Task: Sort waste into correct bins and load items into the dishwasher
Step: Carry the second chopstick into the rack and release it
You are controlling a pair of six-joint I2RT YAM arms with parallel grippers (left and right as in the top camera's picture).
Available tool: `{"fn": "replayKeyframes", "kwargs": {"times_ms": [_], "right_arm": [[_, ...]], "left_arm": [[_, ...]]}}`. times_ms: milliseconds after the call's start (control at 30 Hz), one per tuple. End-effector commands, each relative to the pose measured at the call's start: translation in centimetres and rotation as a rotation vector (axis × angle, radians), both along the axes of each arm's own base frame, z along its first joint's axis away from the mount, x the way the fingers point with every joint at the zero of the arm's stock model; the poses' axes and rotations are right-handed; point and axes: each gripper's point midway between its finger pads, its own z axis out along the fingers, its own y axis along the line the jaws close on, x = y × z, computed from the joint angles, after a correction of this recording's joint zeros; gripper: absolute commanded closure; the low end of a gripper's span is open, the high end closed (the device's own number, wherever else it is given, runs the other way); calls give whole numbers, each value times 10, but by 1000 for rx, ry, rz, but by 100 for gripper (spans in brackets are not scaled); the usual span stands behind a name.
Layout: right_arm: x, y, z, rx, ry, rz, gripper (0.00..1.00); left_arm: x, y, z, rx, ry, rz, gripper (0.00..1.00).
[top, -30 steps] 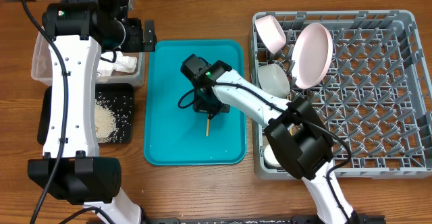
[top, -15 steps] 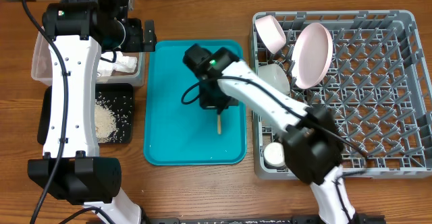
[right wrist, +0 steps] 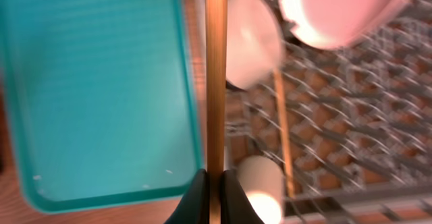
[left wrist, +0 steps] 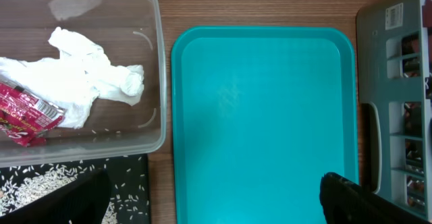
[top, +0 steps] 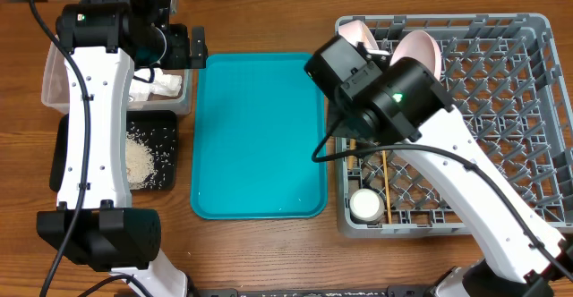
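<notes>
The wooden table (top: 269,252) carries a clear tub (left wrist: 159,62), black tray (top: 170,177), teal tray (top: 255,136) and grey dish rack (top: 537,109)

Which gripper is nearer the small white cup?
Right. The right gripper, holding a chopstick, is over the rack near the cup; left gripper is across the teal tray, by the clear tub.

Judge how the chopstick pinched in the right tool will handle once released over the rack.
Probably stiff and light: the chopstick runs straight out of the right tool. Thin and smooth, it may slip through the dish rack grid or roll.
</notes>
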Motion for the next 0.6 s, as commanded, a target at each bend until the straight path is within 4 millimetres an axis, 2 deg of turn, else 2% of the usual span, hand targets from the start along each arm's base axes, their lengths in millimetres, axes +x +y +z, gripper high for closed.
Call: {"fn": "replayKeyframes", "kwargs": {"times_ms": [0, 100, 233, 367, 567], "right_arm": [[-4, -25, 19, -39, -76, -102, 96], [-7, -29, 18, -46, -75, -102, 96], [-10, -36, 6, -98, -51, -108, 96], [-11, -55, -16, -173, 4, -143, 96], [-17, -95, -58, -290, 117, -216, 96]], "left_arm": [[3, 0, 3, -10, -10, 5, 0], [3, 0, 3, -10, -10, 6, 0], [3, 0, 3, -10, -10, 6, 0], [3, 0, 3, -10, -10, 6, 0], [3, 0, 3, -10, -10, 6, 0]]}}
